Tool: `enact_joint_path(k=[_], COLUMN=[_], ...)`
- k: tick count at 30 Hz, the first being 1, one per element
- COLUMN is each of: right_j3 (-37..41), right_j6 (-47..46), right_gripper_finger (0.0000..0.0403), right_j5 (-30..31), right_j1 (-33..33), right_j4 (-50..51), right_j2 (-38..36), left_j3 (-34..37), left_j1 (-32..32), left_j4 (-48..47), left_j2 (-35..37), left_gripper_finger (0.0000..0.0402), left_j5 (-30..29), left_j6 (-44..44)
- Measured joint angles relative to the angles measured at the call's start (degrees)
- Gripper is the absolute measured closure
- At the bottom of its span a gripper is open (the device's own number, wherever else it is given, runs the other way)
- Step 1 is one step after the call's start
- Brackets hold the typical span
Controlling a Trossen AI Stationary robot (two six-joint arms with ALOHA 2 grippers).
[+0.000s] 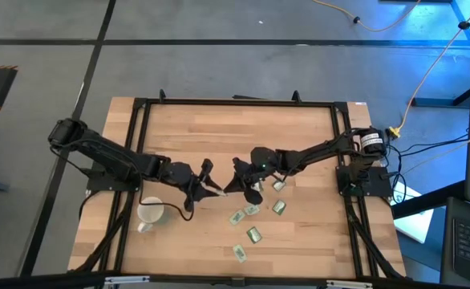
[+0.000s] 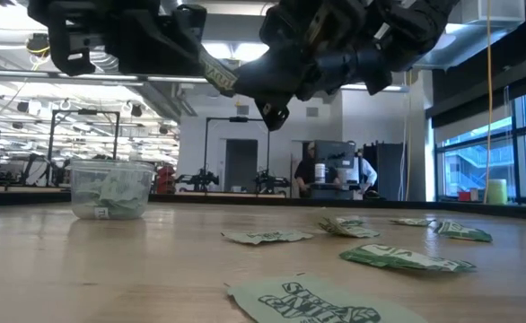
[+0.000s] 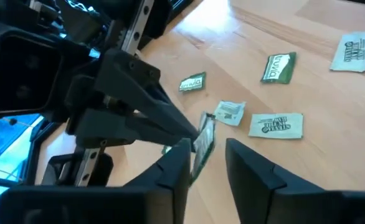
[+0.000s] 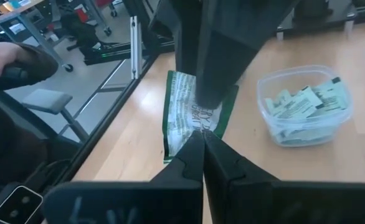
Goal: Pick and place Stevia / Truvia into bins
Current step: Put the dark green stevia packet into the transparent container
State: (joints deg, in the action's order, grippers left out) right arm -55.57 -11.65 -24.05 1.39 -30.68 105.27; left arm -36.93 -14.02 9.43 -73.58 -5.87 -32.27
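The thin green-and-white paper sachet [image 4: 197,112], light and floppy, hangs mid-desk above the wood, pinched at one edge by the right gripper [image 4: 202,144]'s pressed-together jaws while the left gripper [image 3: 208,163]'s spread jaws bracket its opposite edge.

Both robot arms were matte black, built of chunky jointed segments. Each black two-finger gripper, the left [image 1: 209,186] and the right [image 1: 237,181], ended in tapering wedge-shaped fingers [image 3: 170,171]. Thin black cables trailed from the bases.
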Motion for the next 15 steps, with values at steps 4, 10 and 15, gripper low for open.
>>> enact_joint_path(k=[4, 10, 15], right_j3=[0.0, 0.0, -0.02], right_j6=[0.37, 0.25, 3.56], right_gripper_finger=[0.0394, 0.0381, 0.0345], right_j5=[0.02, 0.23, 0.54], right_j1=[-0.07, -0.04, -0.05], right_j4=[0.01, 0.02, 0.47], right_j2=[0.0, 0.0, -0.04], left_j3=[0.0, 0.0, 0.0], left_j1=[-0.2, -0.2, -0.2], left_j4=[0.0, -0.18, -0.22], left_j2=[0.0, 0.0, 0.0], left_gripper_finger=[0.0343, 0.0395, 0.0394], left_j5=[-0.02, -0.02, -0.02], left_j6=[0.0, 0.02, 2.48])
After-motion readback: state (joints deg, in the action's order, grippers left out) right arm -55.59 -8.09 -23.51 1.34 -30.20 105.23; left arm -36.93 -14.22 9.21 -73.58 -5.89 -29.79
